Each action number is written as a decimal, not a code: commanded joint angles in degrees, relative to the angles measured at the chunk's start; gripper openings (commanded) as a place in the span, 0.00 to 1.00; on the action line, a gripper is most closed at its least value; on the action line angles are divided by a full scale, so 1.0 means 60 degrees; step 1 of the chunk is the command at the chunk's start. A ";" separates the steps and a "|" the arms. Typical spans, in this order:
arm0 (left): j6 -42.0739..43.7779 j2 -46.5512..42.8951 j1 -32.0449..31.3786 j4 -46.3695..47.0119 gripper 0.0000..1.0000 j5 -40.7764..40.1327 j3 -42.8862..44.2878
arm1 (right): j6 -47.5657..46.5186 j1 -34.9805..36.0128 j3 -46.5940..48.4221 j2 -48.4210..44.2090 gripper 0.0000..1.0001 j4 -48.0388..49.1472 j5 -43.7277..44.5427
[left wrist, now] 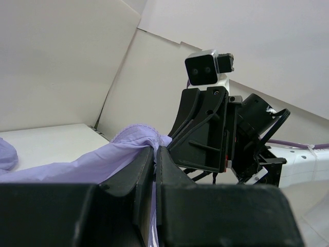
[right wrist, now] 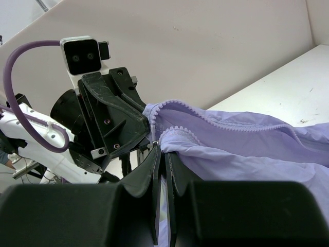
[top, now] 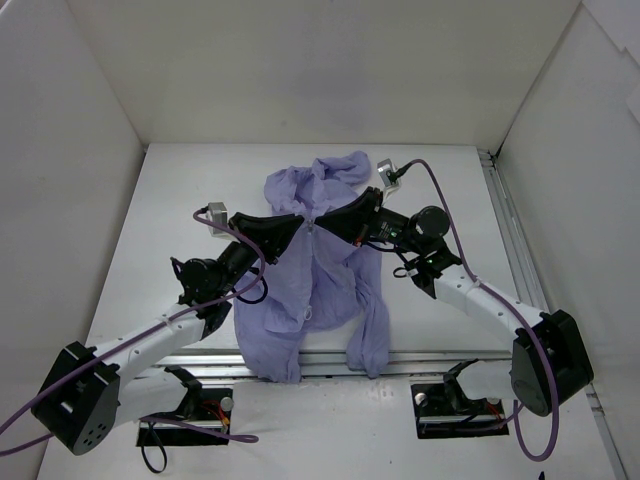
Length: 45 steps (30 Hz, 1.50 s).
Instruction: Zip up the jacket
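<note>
The lavender jacket (top: 320,285) lies on the white table, collar far, hem reaching just across the near rail. My left gripper (top: 298,222) and right gripper (top: 325,222) meet tip to tip above its chest. In the left wrist view the left gripper (left wrist: 155,150) is shut on a fold of jacket fabric (left wrist: 92,162). In the right wrist view the right gripper (right wrist: 163,150) is shut on the jacket (right wrist: 247,149) at the zipper, with the open zipper teeth (right wrist: 241,127) running away to the right. The fabric is lifted between the two grippers.
White walls close in the table at the left (top: 60,170), back (top: 330,70) and right (top: 580,150). A metal rail (top: 510,240) runs along the right side and another along the near side (top: 440,357). Purple cables (top: 440,190) loop off both arms.
</note>
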 commanded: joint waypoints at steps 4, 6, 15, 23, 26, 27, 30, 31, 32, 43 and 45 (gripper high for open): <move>-0.0012 -0.0128 0.0081 0.1020 0.00 0.0118 0.0127 | 0.0074 -0.0117 0.0224 -0.0237 0.00 0.0980 0.0066; 0.0003 -0.0099 0.0081 0.1005 0.00 0.0191 0.0156 | 0.0089 -0.0132 0.0224 -0.0251 0.00 0.0995 0.0080; -0.0012 -0.0143 0.0081 0.1020 0.00 0.0074 0.0185 | 0.0148 -0.0162 0.0239 -0.0237 0.00 0.1024 -0.0022; 0.0061 -0.0216 0.0081 0.0815 0.00 0.0089 0.0479 | 0.0148 -0.0118 0.0106 -0.0251 0.00 0.1053 -0.0007; 0.0105 -0.0187 0.0081 0.0785 0.00 0.0074 0.0537 | 0.0148 -0.0147 0.0136 -0.0237 0.00 0.1053 -0.0037; 0.0105 -0.0173 0.0081 0.0814 0.00 0.0016 0.0537 | 0.0148 -0.0118 0.0150 -0.0237 0.00 0.1068 -0.0037; 0.0105 -0.0173 0.0081 0.0829 0.00 -0.0043 0.0581 | 0.0162 -0.0162 0.0151 -0.0222 0.00 0.1068 -0.0037; 0.0105 -0.0172 0.0081 0.0815 0.00 -0.0043 0.0610 | 0.0177 -0.0147 0.0136 -0.0208 0.00 0.1068 -0.0037; 0.0105 -0.0158 0.0081 0.0800 0.00 -0.0029 0.0654 | 0.0177 -0.0161 0.0107 -0.0222 0.00 0.1068 -0.0037; 0.0120 -0.0040 0.0081 0.0814 0.00 0.0045 0.0816 | 0.0177 -0.0162 0.0048 -0.0251 0.00 0.1112 -0.0008; 0.0105 0.0003 0.0081 0.0829 0.00 0.0059 0.0772 | 0.0177 -0.0161 0.0077 -0.0251 0.00 0.1112 -0.0022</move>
